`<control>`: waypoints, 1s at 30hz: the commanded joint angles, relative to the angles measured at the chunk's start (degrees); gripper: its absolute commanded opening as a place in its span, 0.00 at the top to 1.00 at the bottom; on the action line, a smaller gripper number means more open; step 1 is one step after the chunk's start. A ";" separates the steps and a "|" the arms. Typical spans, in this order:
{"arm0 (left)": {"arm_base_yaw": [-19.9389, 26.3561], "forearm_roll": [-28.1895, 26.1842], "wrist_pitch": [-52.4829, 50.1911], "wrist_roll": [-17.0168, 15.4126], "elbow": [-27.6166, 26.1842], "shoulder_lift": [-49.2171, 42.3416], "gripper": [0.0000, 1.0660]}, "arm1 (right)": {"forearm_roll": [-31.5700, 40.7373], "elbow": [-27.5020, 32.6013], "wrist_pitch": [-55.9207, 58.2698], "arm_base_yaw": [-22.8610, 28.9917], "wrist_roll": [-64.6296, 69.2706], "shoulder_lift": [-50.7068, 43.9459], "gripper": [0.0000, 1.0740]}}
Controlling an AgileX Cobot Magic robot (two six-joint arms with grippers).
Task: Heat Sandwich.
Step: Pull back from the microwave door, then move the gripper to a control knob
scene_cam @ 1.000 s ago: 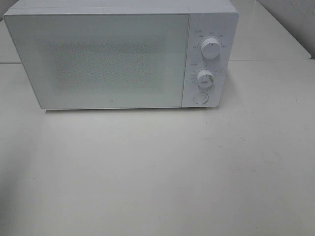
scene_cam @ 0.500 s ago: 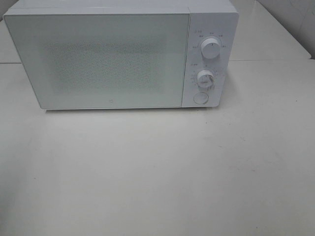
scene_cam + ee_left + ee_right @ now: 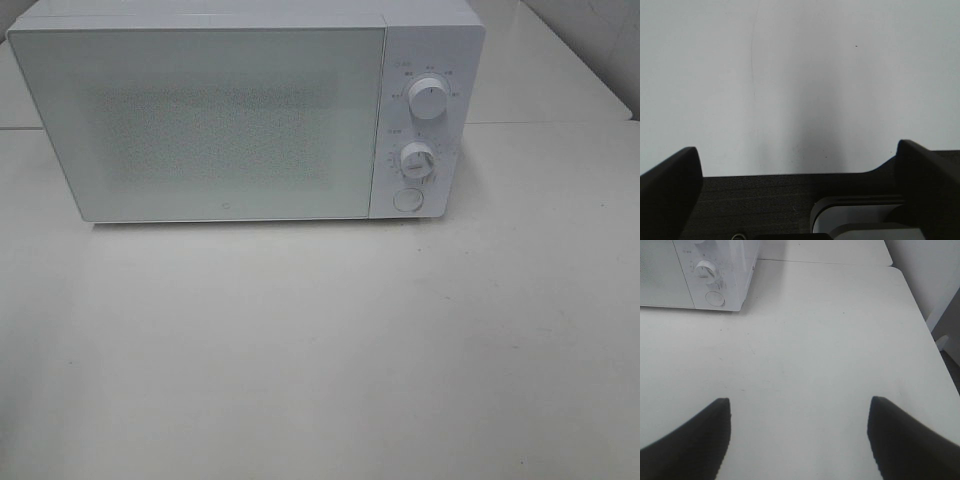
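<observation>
Now, closed white microwave [image 3: 230, 110], on table [image 3: 320, 350]

High view facing microwave [image 3: 230, 110], right wrist shares it

This looks like a plain test bench set up as a kitchen corner. A boxy white countertop microwave oven [image 3: 245, 110] with a frosted door, an upper round white dial [image 3: 427, 97], a lower round white dial [image 3: 417, 160] and a round white button [image 3: 406, 200] stands on a smooth off-white tabletop [image 3: 320, 350]. Right of the microwave, a straight seam [image 3: 545, 123] joins two tabletops. Beyond them is a pale wall [image 3: 600, 25].
</observation>
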 commanded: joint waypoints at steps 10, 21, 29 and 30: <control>0.00 -0.46 -0.46 0.23 0.23 -1.26 0.06 | 0.23 0.11 -0.69 -0.34 0.63 -1.43 0.31; 0.00 -0.40 -0.52 0.40 0.23 -16.79 0.06 | 0.23 0.11 -0.69 -0.34 0.63 -1.43 0.31; 0.80 -0.40 -0.57 0.46 0.23 -25.55 0.06 | 0.23 0.11 -0.69 -0.34 0.63 -1.43 0.31; 1.78 -0.29 -0.57 0.46 0.23 -26.18 0.06 | 0.23 0.11 -0.69 -0.34 0.63 -1.43 0.31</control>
